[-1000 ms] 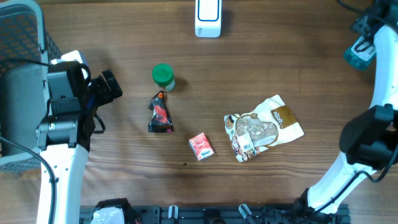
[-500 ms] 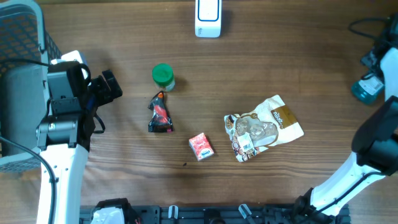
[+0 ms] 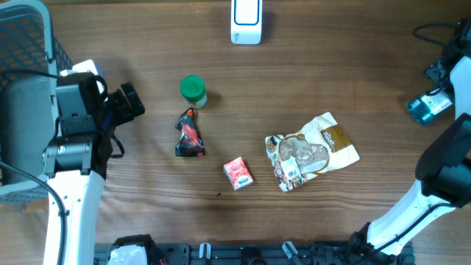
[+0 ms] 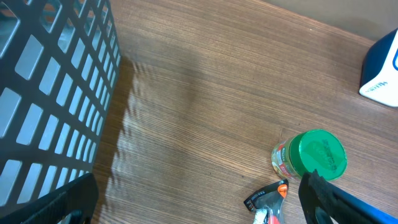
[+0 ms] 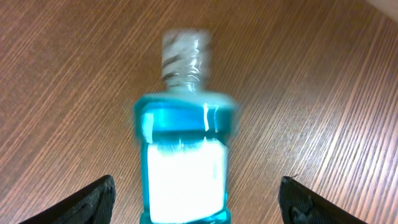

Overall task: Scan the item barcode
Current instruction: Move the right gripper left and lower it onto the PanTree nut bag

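Observation:
A blue mouthwash bottle [image 5: 185, 165] with a white label lies blurred between the fingers of my right gripper [image 5: 199, 202], cap pointing away. The jaws stand wide open, with a gap on each side of the bottle. From overhead the bottle [image 3: 427, 107] is at the far right edge of the table. The white barcode scanner [image 3: 245, 20] stands at the back middle and shows at the right edge of the left wrist view [image 4: 382, 74]. My left gripper [image 3: 132, 103] is open and empty at the left, near the green-lidded jar [image 4: 311, 158].
On the wooden table are a green-lidded jar [image 3: 193, 90], a black and red pouch [image 3: 190, 135], a small red box [image 3: 238, 174] and a brown snack bag [image 3: 309, 153]. A dark mesh basket [image 3: 26, 44] stands at the far left.
The right arm has carried the blue bottle from the back right corner toward the front, and its jaws have spread wider off the bottle. The left arm has not moved.

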You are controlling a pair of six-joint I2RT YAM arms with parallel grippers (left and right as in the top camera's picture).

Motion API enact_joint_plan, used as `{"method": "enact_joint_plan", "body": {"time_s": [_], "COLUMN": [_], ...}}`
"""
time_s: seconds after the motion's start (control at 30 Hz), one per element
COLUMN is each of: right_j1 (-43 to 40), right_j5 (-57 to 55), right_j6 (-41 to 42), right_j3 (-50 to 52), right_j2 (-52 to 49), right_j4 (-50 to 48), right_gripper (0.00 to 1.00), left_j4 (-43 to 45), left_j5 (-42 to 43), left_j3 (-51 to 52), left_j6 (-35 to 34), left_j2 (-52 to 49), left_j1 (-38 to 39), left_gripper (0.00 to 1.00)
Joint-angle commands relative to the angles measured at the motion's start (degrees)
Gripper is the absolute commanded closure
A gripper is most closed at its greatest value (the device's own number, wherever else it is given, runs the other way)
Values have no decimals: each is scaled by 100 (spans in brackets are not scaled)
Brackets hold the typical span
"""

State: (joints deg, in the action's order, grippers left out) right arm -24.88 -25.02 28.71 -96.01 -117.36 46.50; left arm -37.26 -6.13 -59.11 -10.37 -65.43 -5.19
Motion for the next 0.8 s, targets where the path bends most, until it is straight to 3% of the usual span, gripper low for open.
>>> {"method": "enact_joint_plan", "body": {"time_s": [0.0, 0.17, 0.33, 0.4, 0.47, 0.6, 0.77], "right_j1": [13, 94, 909, 1626, 2310, 3220, 4168], "right_j5": [63, 708, 857, 1132, 1790, 2328, 2811], "right_j6": [417, 750, 940, 1115, 1357, 2629, 3023], "right_j3": [-2, -2, -20, -138, -264, -282, -267], "right_j2": [57, 57, 267, 546, 697, 699, 702], "right_j4": [275, 741, 984, 1121, 1493, 2796, 4181], "right_gripper": [16, 16, 15, 0, 0, 0, 0], "left_j4": [17, 17, 17, 17, 17, 17, 17], "left_j5": [33, 33, 31, 31, 31, 33, 33], "left_j3": [-35, -35, -35, -35, -35, -35, -35], "left_j6": [-52, -52, -52, -52, -52, -52, -52], "left_j2": [-15, -15, -15, -15, -15, -15, -15], "left_j1": [15, 15, 15, 15, 15, 15, 15], "left_gripper": [0, 0, 0, 0, 0, 0, 0]}}
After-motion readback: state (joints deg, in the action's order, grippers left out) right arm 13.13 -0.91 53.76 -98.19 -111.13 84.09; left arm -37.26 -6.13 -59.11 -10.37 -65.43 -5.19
